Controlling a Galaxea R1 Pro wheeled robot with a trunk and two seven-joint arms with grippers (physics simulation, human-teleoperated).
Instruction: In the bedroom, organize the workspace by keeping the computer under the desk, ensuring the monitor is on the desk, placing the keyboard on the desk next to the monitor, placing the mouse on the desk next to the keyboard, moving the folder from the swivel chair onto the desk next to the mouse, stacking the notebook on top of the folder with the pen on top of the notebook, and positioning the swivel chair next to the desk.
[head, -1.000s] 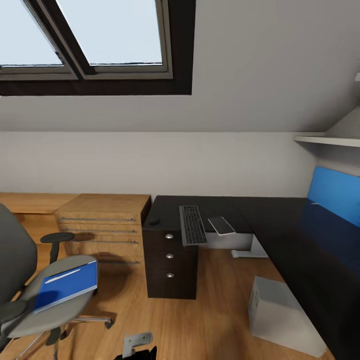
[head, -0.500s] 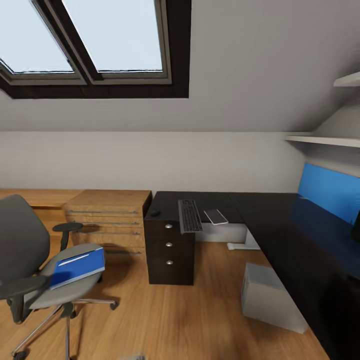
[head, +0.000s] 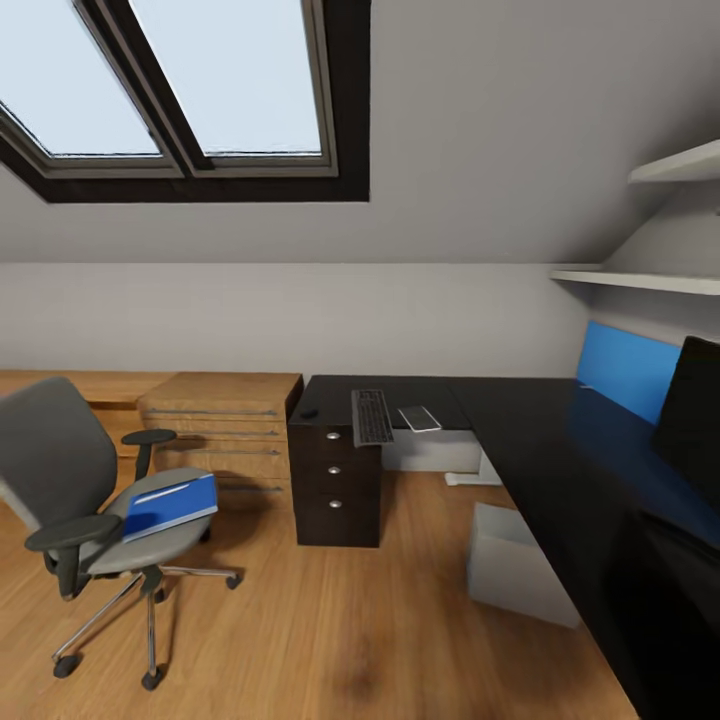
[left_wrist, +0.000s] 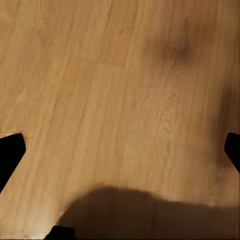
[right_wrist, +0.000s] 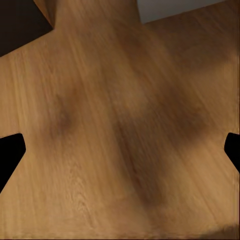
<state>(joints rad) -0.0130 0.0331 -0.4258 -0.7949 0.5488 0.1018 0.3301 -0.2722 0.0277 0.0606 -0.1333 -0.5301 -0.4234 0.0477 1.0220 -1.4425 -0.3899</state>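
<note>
The grey swivel chair (head: 60, 470) stands on the floor at the left, apart from the desk. The blue folder (head: 172, 506) lies on its seat, with a thin pale line across it that I cannot identify. On the far-left end of the black L-shaped desk (head: 530, 440) lie the small dark mouse (head: 308, 413), the keyboard (head: 372, 417) and the notebook (head: 418, 418), side by side. The monitor (head: 690, 420) stands on the desk's right wing. The white computer (head: 515, 565) sits on the floor under that wing. My left gripper (left_wrist: 121, 152) and right gripper (right_wrist: 121, 152) hang open over bare wood floor.
A light wood dresser (head: 220, 425) adjoins the desk's drawer unit (head: 338, 490). A blue back panel (head: 622, 368) and wall shelves (head: 640, 280) line the right wall. A skylight (head: 200, 90) sits in the sloped ceiling. Wood floor (head: 330, 620) stretches between chair and desk.
The whole view has shifted as the camera pulled back: the chair now shows in full, the monitor has come into view at the right, and the robot part at the bottom edge is gone.
</note>
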